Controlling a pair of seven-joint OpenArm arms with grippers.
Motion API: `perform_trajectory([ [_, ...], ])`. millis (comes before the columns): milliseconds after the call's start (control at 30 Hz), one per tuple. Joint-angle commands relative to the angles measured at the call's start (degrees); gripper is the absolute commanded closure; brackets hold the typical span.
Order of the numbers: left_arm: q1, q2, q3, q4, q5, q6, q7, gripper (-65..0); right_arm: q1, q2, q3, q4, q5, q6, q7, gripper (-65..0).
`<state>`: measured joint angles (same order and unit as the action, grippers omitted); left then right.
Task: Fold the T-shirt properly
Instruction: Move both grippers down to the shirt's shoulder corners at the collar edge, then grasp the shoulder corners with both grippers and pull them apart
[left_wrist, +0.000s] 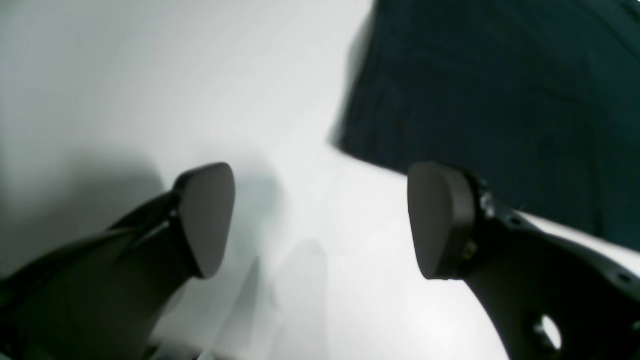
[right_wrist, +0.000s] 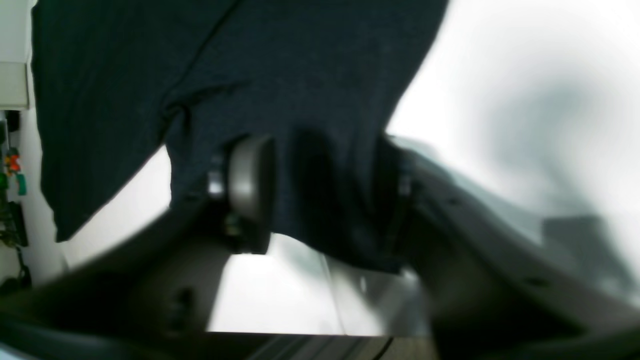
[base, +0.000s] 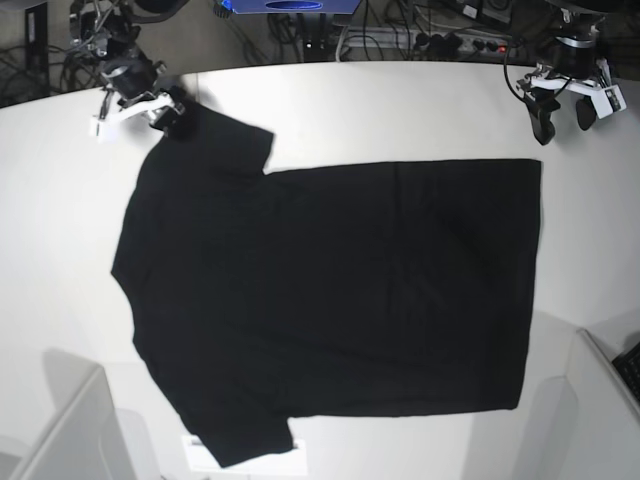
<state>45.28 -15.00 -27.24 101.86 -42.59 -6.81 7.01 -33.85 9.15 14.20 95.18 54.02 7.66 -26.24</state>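
1. The right hand (right_wrist: 320, 195) sits low in the middle of its wrist view, its two pads straddling a fold of black cloth; the picture is blurred, so whether they are clamped on the cloth or only around it cannot be told.
2. In the base view this right hand (base: 165, 112) is at the upper left, at the tip of the sleeve.
3. The left hand (left_wrist: 320, 220) fills the lower part of its wrist view, pads wide apart with nothing between them, only bare white counter (left_wrist: 150, 75).
4. In the base view the left hand (base: 560, 118) is at the upper right, just beyond the shirt's upper right corner and apart from it.
5. The T-shirt (base: 330, 300) lies spread flat across the middle of the counter (base: 400, 110), plain black side up, sleeves toward the left, hem toward the right.
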Motion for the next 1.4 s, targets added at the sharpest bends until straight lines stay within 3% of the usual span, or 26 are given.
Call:
perform_trajectory([
  [0,-0.05,0.1,-0.84,0.77,-0.62,-0.27,-0.28,-51.0,-0.4,0.3,0.09,-0.1,-1.14,-1.46,-2.46,-17.9],
  [100,-2.6,2.13,-3.22,0.77,-0.62,-0.27,3.24,-51.0,0.39,0.39,0.18,-0.71,-1.14,-1.46,-2.64,-1.1],
  [133,-3.74,3.0,-4.62,0.77,-0.62,-0.27,5.26,-51.0,0.66,0.39,0.27,-1.07,-1.14,-1.46,-3.34,0.0],
  [267,-8.57,5.11,-9.55,0.77,-0.62,-0.27,13.79,-51.0,2.07,0.39,0.35,-2.47,-1.14,-1.46,-5.98,0.0],
  [433,-13.94,5.2,-10.87,0.16,-0.36,-0.27,21.79,-51.0,2.42,0.39,0.35,-2.38,-1.14,-1.46,-6.24,0.0],
  [600,-18.42,5.03,-10.51,-5.56,-0.36,-0.27,24.42,-51.0,2.94,0.39,0.35,-2.21,-1.14,-1.46,-6.24,0.0],
  [1167,-25.36,5.2,-4.8,-15.49,-0.62,-0.27,24.69,-50.8,3.12,0.39,0.27,-2.03,-1.14,-1.46,-6.24,0.0],
  [1267,-26.77,5.2,-4.71,-15.93,-0.62,-0.27,28.03,-50.5,3.12,0.39,0.27,-2.03,-1.14,-1.46,-6.24,0.0],
  [1367,-28.18,5.2,-4.71,-16.11,-0.62,-0.27,31.37,-43.3,3.12,0.39,0.27,-2.03,-1.14,-1.46,-6.24,0.0],
])
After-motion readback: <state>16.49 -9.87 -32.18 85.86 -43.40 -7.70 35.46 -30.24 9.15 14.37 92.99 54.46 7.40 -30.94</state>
